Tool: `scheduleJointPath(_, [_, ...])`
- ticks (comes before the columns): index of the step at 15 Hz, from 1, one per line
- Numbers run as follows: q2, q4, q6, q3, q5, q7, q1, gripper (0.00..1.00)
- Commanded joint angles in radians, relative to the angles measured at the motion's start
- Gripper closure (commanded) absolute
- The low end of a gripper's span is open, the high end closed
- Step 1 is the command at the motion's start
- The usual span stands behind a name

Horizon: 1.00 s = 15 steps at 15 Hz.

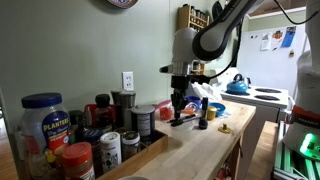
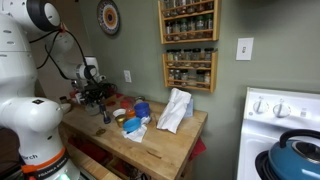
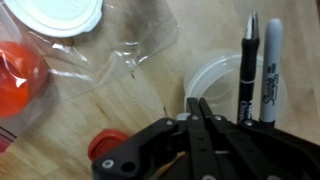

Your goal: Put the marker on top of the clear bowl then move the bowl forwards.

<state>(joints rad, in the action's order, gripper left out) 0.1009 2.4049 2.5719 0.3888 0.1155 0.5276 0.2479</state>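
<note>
In the wrist view the clear bowl (image 3: 212, 78) is held up above the wooden counter at my fingertips. The dark marker (image 3: 247, 60) lies over the bowl's right side, with a grey Sharpie pen (image 3: 272, 60) close beside it. My gripper (image 3: 198, 104) is shut and holds the bowl by its near rim. In both exterior views the gripper (image 1: 178, 106) (image 2: 97, 102) points down over the counter. The bowl and the marker are small but visible there.
A crinkled clear plastic bag (image 3: 115, 50), a white lid (image 3: 55, 12), an orange lid (image 3: 20, 75) and a red cap (image 3: 105, 146) lie nearby. Jars and tins (image 1: 45, 125) crowd one counter end, with a small dark bottle (image 1: 202, 122). A white cloth (image 2: 175, 108) and a stove with a blue kettle (image 1: 237, 85) are also there.
</note>
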Motion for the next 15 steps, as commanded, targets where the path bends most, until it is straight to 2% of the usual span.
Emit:
scheduleJointPath(1, [-0.066, 0.057, -0.043, 0.015, 0.051, 0.077, 0.019, 0.99])
scheduleJointPath(6, [-0.075, 0.088, -0.016, 0.019, 0.045, 0.078, 0.058, 0.99])
scheduleJointPath(9, [-0.055, 0.089, 0.013, 0.028, 0.066, 0.123, 0.076, 0.99])
scheduleJointPath(15, [-0.009, 0.079, 0.036, 0.026, 0.064, 0.119, 0.082, 0.99])
